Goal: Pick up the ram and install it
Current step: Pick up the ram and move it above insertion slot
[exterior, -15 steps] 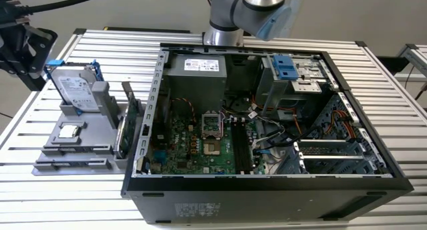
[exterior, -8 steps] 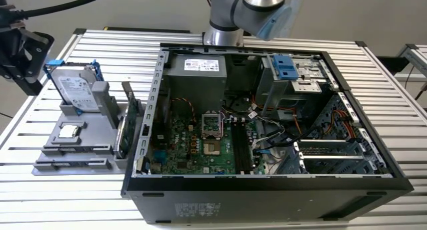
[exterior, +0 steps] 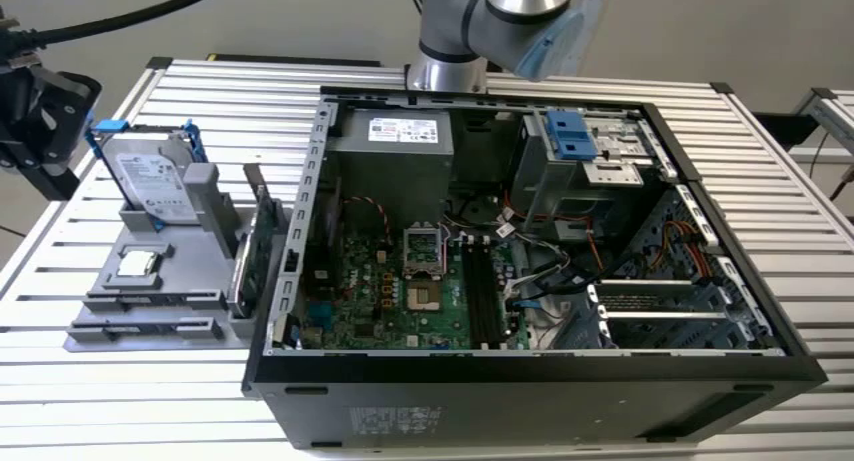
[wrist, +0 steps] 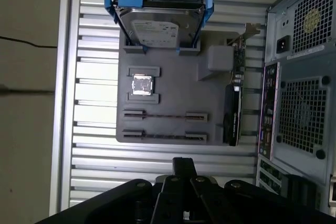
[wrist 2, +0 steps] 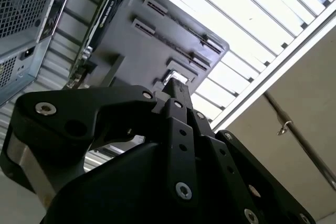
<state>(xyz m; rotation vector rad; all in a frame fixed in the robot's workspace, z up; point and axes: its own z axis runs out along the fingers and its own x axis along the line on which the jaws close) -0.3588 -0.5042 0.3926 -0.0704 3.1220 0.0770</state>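
Spanning the scene is the slatted metal worktop, and on it lies the open computer case, off to one side of the end effector. The end effector hangs above the worktop, clear of every part. Its fingertips are pressed together with nothing between them, as both wrist views show. Ahead of it, beside the case, sits the grey tray. At the end of the tray farthest from the end effector, the hard drive leans in its blue frame. Along the tray's side nearest the case, the expansion card stands on edge. The ram sits untouched in the tray's two long slots as two thin dark sticks side by side, the part of the tray closest to the end effector. Between the ram and the hard drive, the small square silver processor lies in its own recess.
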